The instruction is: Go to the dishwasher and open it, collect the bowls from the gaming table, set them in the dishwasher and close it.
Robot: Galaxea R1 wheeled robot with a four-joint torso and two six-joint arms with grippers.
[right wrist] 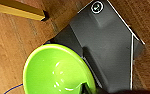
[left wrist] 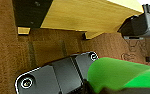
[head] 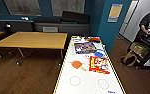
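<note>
Now: one green bowl (right wrist: 57, 71) at right gripper, grip unclear; gaming table (head: 87, 85) bears two boxes.

Each wrist carries a wide dark grey plate (right wrist: 103, 47) with rounded corners, pale-edged, with a round silver-ringed fitting (right wrist: 97, 6) at the corner; the left plate (left wrist: 53, 75) looks glossier black.

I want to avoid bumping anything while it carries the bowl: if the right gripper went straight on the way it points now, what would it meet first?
Most likely the wooden floor: the right wrist view looks past the green bowl onto bare boards. Depth is hard to judge.
</note>
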